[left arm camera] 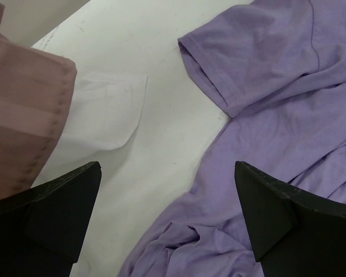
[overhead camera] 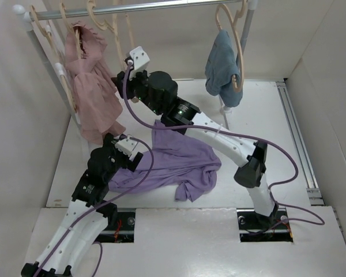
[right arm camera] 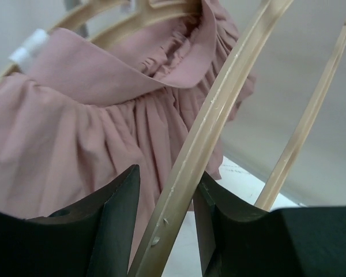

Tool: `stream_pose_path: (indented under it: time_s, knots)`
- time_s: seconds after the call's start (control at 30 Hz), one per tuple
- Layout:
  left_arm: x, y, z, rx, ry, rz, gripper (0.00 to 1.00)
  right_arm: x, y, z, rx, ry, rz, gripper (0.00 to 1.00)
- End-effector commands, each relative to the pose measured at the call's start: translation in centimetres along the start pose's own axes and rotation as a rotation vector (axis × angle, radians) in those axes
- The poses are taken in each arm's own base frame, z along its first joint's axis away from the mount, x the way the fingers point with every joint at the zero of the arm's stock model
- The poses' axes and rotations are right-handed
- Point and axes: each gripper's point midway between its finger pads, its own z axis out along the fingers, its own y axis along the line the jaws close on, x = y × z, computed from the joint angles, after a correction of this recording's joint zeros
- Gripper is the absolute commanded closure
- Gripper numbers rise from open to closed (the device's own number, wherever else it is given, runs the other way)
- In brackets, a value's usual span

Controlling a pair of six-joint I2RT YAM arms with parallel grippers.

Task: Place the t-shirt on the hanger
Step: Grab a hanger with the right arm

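The lavender t-shirt (overhead camera: 179, 158) lies crumpled on the white table between the two arms; it also shows in the left wrist view (left arm camera: 277, 115). My left gripper (overhead camera: 126, 151) (left arm camera: 167, 173) is open and empty, low over the shirt's left edge. My right gripper (overhead camera: 130, 72) (right arm camera: 168, 176) is raised to the rail, its jaws standing around one arm of a bare tan hanger (right arm camera: 219, 109) (overhead camera: 127, 34). The right finger touches the wood and a narrow gap shows at the left finger.
A pink garment (overhead camera: 89, 86) (right arm camera: 75, 127) hangs at the rail's left end, just beside my right gripper. A blue garment (overhead camera: 222, 63) hangs at the right. Other bare hangers (overhead camera: 98, 14) hang on the rail (overhead camera: 161, 6). White walls enclose the table.
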Motion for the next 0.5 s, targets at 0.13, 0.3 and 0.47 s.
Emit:
stream_pose_path:
  time_s: [0.13,0.3,0.47]
  knots:
    - [-1.9,-0.1,-0.3,0.004,-0.104,0.024,0.0,-10.7,-0.2,-5.1,-0.188,-0.221,-0.033,1.0]
    - [-3.0,-0.1,-0.6,0.017,-0.155,0.063,0.0,-10.2,-0.4,-5.9,-0.256,-0.205,-0.02,1.0]
    - [-4.9,-0.2,-0.9,0.044,-0.196,0.069,0.0,-6.6,-1.6,-7.8,-0.336,-0.108,0.0,1.0]
